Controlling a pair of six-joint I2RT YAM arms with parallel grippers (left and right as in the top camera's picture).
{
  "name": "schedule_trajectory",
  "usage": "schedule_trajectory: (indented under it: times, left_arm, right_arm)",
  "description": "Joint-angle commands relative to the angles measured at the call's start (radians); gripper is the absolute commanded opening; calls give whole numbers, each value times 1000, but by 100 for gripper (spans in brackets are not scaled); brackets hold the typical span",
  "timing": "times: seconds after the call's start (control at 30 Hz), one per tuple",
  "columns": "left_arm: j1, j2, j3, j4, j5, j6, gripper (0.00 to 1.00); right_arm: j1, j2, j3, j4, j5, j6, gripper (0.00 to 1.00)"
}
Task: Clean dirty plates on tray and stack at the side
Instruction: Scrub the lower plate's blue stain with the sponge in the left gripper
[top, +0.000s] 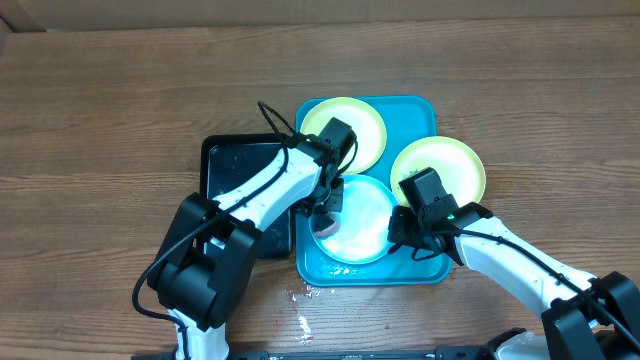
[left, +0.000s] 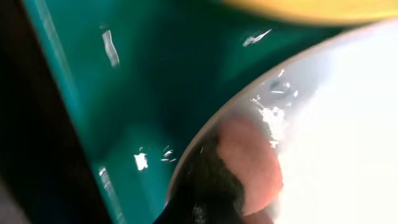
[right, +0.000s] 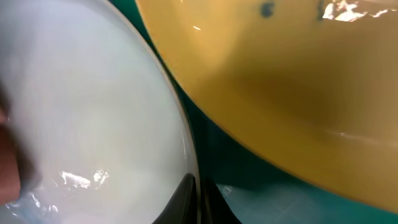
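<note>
Three plates lie on the turquoise tray (top: 415, 270): one at the back (top: 362, 122), one at the right (top: 445, 160) reaching over the tray's rim, and a wet white one in the middle (top: 365, 220). My left gripper (top: 326, 215) is shut on a pink sponge (left: 252, 158), which presses on the left edge of the middle plate (left: 342, 124). My right gripper (top: 400, 226) is shut on that plate's right rim (right: 186, 140), its dark fingertips (right: 186, 199) pinching the edge. The yellow-rimmed right plate (right: 280, 81) looms just beside them.
A black tray (top: 225, 165) holding water stands against the turquoise tray's left side, under my left arm. Drops of water (top: 305, 300) lie on the wooden table near the turquoise tray's front left corner.
</note>
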Motion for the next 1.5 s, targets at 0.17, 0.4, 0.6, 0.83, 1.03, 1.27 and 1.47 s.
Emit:
schedule_trajectory:
  times: [0.17,0.4,0.6,0.83,1.03,1.27,1.47]
  left_arm:
    - [9,15,-16,217,290,61,4]
    - [-16,15,-48,307,462,62,4]
    - [-27,15,-49,240,299,49,4]
    - [4,14,-48,66,-16,-9,4]
    - [44,14,-45,19,-126,-77,4]
    - [73,14,-45,56,-76,-138,4]
    - [56,14,-45,237,200,-20,4]
  right_arm:
    - [-8,-3,-6,-17,44,0,4]
    - [-8,-3,-6,-17,44,0,4]
    - [-8,-3,-6,-18,44,0,4]
    - [-8,-3,-6,-16,44,0,4]
    - [-8,-3,-6,-17,44,0,4]
    - [-8,-3,-6,-17,44,0,4]
    - [-8,-3,-6,-30,44,-23,4]
